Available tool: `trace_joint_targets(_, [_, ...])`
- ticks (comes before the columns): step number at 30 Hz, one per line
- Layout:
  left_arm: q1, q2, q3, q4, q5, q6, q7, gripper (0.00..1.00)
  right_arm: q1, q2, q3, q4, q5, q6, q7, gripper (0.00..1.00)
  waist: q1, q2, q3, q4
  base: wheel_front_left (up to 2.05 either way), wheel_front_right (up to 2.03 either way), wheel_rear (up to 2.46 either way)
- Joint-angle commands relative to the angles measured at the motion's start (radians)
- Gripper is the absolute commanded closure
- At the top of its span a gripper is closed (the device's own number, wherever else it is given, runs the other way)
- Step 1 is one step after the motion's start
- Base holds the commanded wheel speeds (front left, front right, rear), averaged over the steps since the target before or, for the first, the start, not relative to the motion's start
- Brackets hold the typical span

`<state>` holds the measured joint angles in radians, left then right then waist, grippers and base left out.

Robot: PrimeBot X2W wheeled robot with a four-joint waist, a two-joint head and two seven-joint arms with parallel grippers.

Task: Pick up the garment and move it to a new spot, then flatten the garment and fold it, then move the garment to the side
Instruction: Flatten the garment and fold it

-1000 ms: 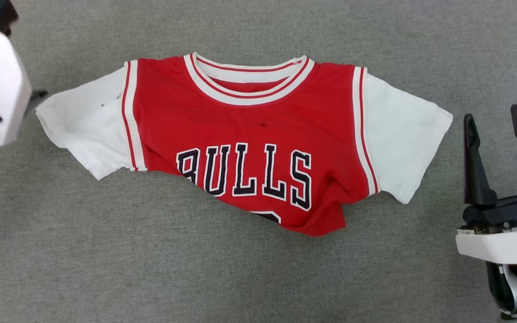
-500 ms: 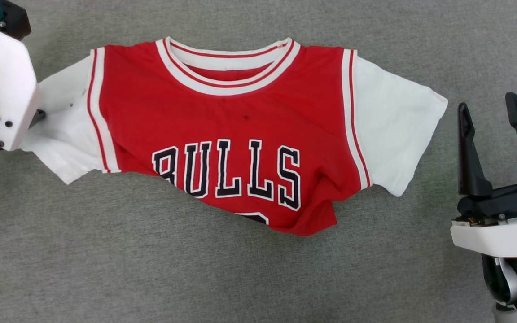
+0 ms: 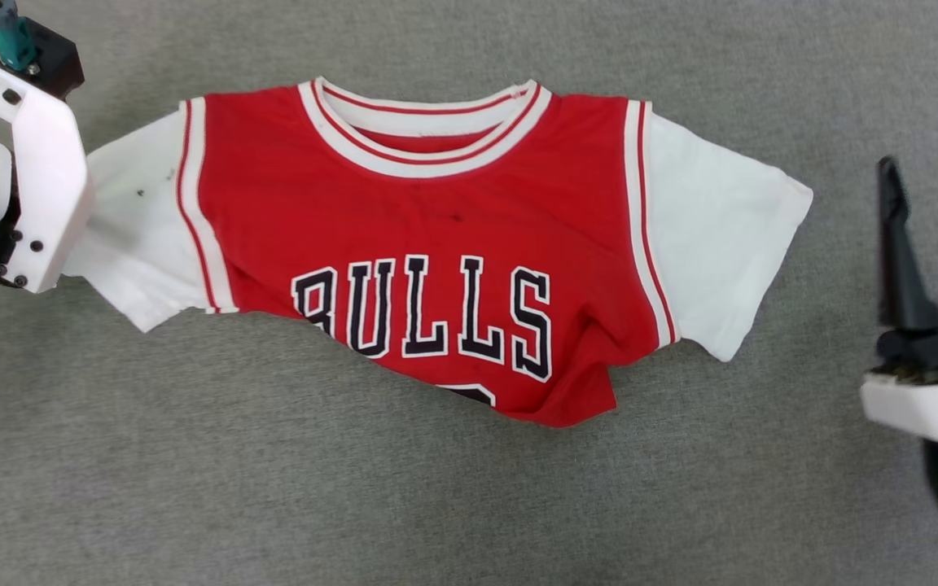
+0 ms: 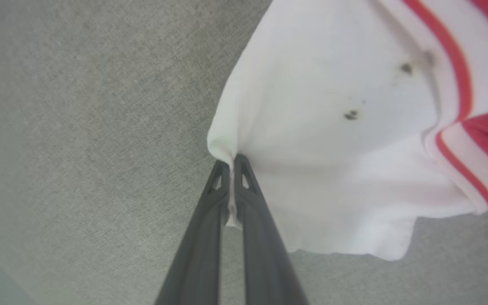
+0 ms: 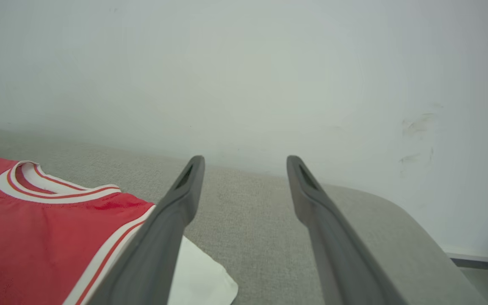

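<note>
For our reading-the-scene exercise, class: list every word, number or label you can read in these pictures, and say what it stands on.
"BULLS": black, white-outlined letters across the red chest of the garment.
Below it, the top of a black figure shows at the folded lower edge: too hidden to read.
No other text is legible.

**A:** so what's everything sitting on?

**B:** a grey woven surface (image 3: 469, 505), kinda carpet-like. The right wrist view shows it has a rounded corner.

**A:** and what's on it?

**B:** the garment (image 3: 436, 203), red with white sleeves, lying front up with the collar on the side away from the robot. The bottom's crumpled, so the number under the lettering is mostly hidden.
</note>
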<state>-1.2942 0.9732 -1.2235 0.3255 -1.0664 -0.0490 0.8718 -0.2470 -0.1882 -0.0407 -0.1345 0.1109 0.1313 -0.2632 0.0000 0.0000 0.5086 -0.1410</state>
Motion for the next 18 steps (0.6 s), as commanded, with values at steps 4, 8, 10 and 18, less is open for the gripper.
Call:
trace_joint_targets(4, [0.012, 0.008, 0.006, -0.028, 0.015, -0.009, -0.041, 1.0, -0.074, -0.099, -0.007, -0.009, -0.001, -0.001, 0.043, 0.0, 0.0, 0.0, -0.06, 0.039, 0.0, 0.0, 0.0])
trace_joint_targets(8, [0.029, -0.008, 0.012, -0.072, 0.009, -0.009, -0.085, 1.0, -0.15, -0.241, 0.048, -0.012, 0.056, -0.001, 0.228, 0.0, 0.0, 0.0, -0.098, 0.071, 0.0, 0.0, 0.0])
trace_joint_targets(10, [0.036, -0.015, 0.01, -0.093, 0.013, -0.01, -0.1, 1.0, -0.19, -0.326, 0.104, -0.009, 0.117, -0.001, 0.367, 0.0, 0.0, 0.0, -0.111, 0.086, 0.0, 0.0, 0.0])
trace_joint_targets(18, [0.048, -0.046, 0.004, -0.147, 0.032, -0.003, -0.134, 1.0, -0.403, -0.646, 0.373, 0.014, 0.501, -0.001, 1.041, 0.0, 0.0, 0.0, -0.115, 0.135, 0.0, 0.0, 0.0])
